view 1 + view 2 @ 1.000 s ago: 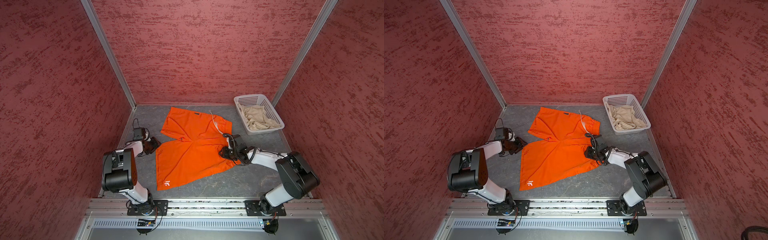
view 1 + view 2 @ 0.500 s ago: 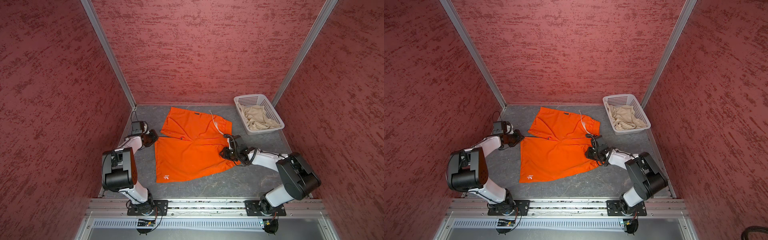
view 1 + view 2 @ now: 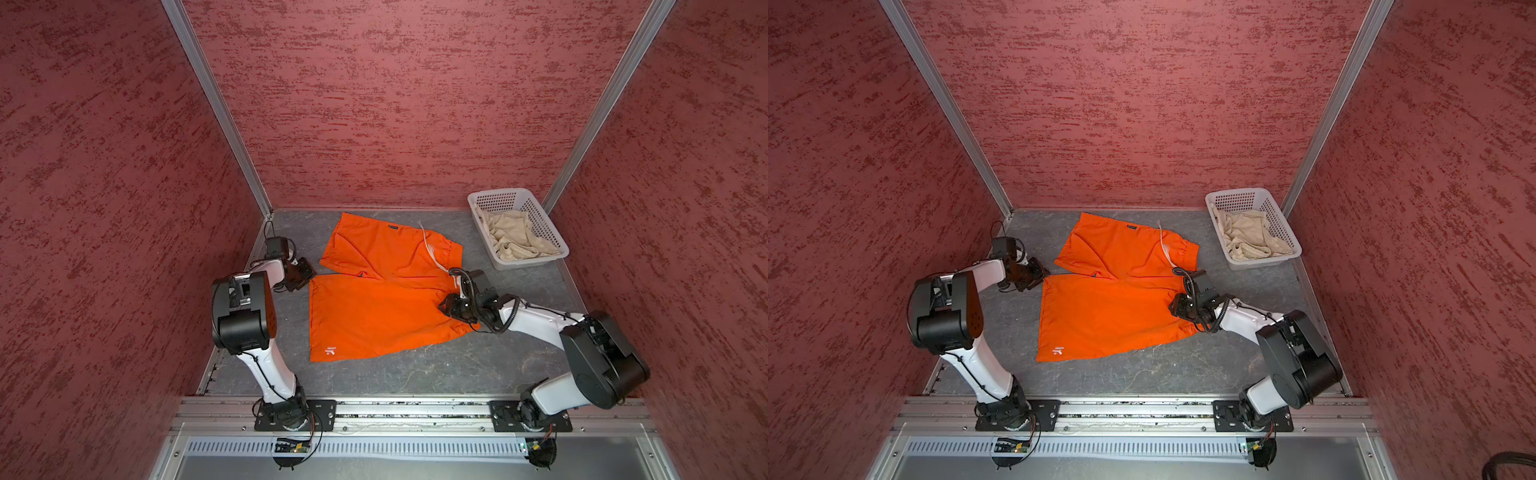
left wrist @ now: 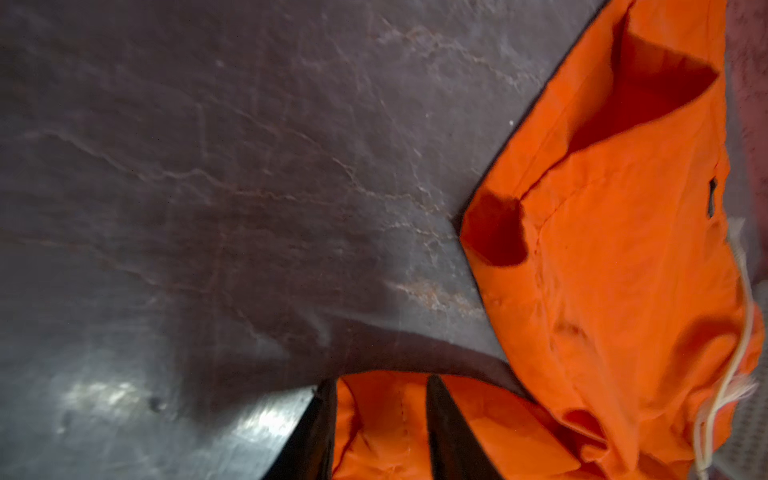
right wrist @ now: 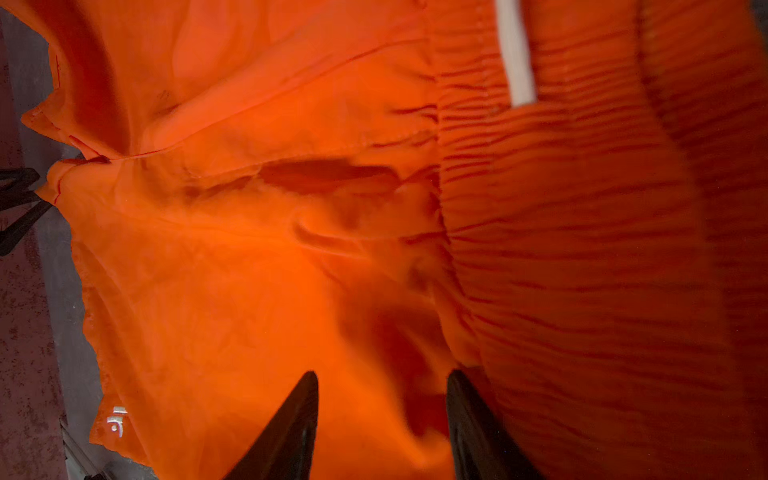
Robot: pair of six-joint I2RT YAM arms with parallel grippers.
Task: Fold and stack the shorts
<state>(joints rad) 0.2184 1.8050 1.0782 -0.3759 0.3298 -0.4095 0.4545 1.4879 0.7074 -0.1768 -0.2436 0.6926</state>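
The orange shorts point(image 3: 382, 307) point(image 3: 1113, 311) lie spread flat on the grey table, with the white logo point(image 3: 330, 351) at the near left hem. My left gripper point(image 3: 306, 276) point(image 4: 380, 380) sits low at the near leg's far left hem corner. Its jaws stand apart and open, and the orange hem point(image 4: 382, 424) lies loose between them. My right gripper point(image 3: 444, 307) point(image 5: 383, 373) is open and hovers just above the cloth beside the gathered waistband point(image 5: 582, 249). The beige shorts point(image 3: 515, 239) point(image 3: 1250, 237) lie crumpled in the basket.
The white perforated basket point(image 3: 496, 194) point(image 3: 1235, 193) stands at the back right corner. A white drawstring point(image 3: 428, 245) trails over the far leg. Red walls close in three sides. Bare grey table point(image 3: 415, 374) shows in front of the shorts.
My left gripper dragged the near leg's hem corner back and outward, squaring that leg, then let go. The right gripper opened wider and hardly moved.
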